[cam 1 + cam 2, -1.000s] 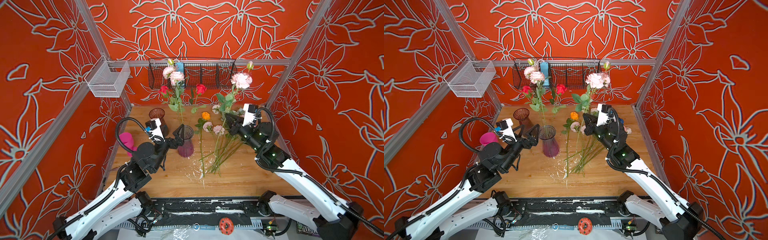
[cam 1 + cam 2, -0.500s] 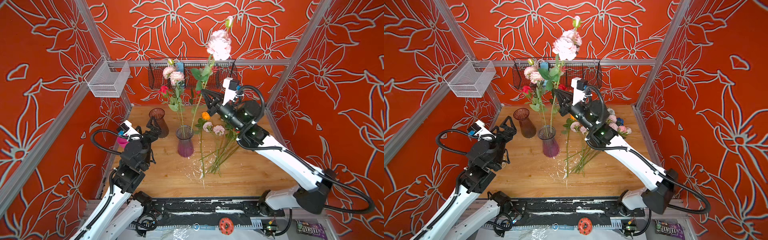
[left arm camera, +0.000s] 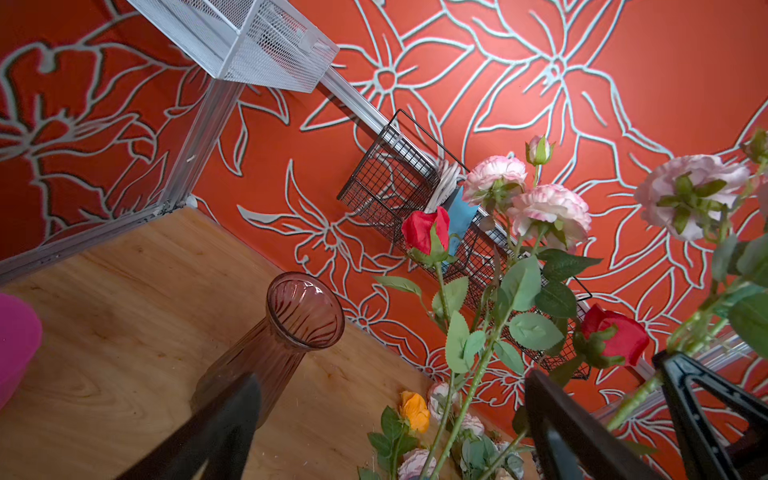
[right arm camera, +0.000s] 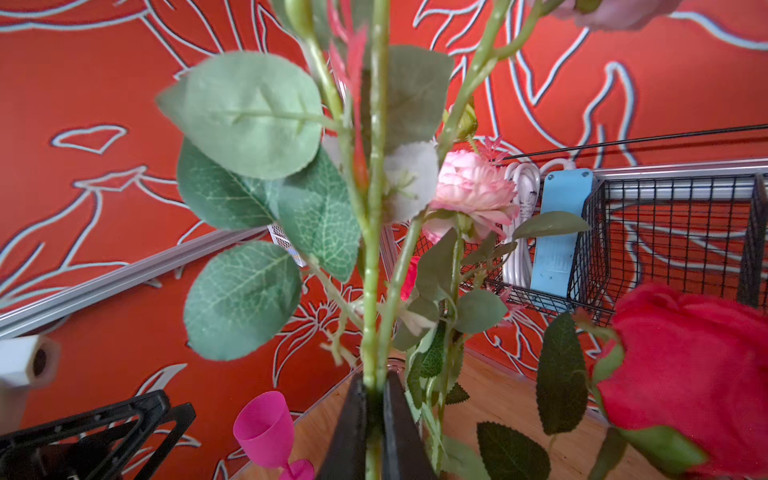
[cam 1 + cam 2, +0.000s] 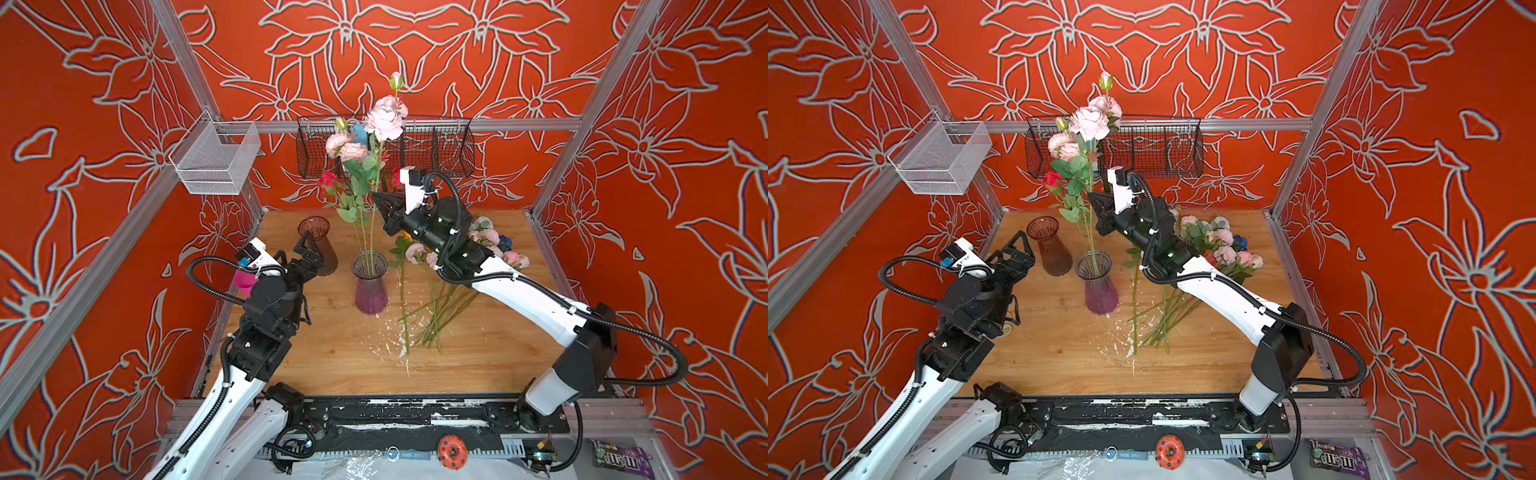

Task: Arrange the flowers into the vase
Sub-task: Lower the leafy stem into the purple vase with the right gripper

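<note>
The right gripper pinches the stem of one pale pink flower above the purple vase, which holds two red roses; the left gripper gapes empty beside the second, brown vase

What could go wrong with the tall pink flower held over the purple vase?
The pink flower is tall and top-heavy; if the right gripper lets go while it leans, it may tip the purple vase.
Its leaves crowd the flowers already in the vase and could snag them.
The open left gripper sits close beside the brown vase and might knock it.
</note>
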Controlling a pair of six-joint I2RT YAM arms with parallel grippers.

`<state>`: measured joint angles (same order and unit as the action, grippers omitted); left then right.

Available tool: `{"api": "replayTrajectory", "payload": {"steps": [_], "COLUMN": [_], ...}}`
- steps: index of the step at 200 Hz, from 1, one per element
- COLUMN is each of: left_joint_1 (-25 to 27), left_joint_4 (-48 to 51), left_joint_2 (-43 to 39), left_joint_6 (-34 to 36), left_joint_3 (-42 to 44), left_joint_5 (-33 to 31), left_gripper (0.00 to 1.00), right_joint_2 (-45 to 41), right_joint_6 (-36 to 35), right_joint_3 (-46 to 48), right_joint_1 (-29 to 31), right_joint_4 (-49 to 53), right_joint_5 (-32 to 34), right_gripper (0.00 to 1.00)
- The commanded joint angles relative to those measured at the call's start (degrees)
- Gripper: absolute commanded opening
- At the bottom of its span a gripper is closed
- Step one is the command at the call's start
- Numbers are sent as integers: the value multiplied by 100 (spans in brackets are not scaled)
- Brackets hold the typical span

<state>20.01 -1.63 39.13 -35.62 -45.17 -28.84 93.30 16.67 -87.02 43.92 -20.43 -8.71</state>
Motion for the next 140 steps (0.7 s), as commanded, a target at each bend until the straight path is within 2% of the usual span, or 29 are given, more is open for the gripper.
{"api": "replayTrajectory", "payload": {"steps": [1, 40, 54, 85, 115, 140], "left_joint_1": [-149, -256, -255, -269, -279, -279], "left_joint_4": [49, 75, 75, 79, 108, 128], "left_joint_2": [14, 83, 96, 129, 182, 200], "left_joint_6": [-257, -367, -390, -429, -481, -471], "left_joint_3": [-36, -45, -40, -45, -70, -106], "left_joint_5": [217, 385, 417, 506, 579, 705], "left_gripper": [99, 99, 99, 99, 99, 100], "right_joint_2": [-134, -118, -173, -527, -916, -1248], "right_joint_6": [-137, -58, 24, 93, -45, -176], "right_joint_3": [260, 762, 948, 1375, 1524, 1553], "right_joint_1": [81, 223, 269, 375, 499, 586], "right_joint_4": [-94, 19, 70, -23, 112, 364], "right_joint_5": [36, 296, 393, 459, 634, 698], "right_gripper": [0, 0, 14, 27, 33, 34]}}
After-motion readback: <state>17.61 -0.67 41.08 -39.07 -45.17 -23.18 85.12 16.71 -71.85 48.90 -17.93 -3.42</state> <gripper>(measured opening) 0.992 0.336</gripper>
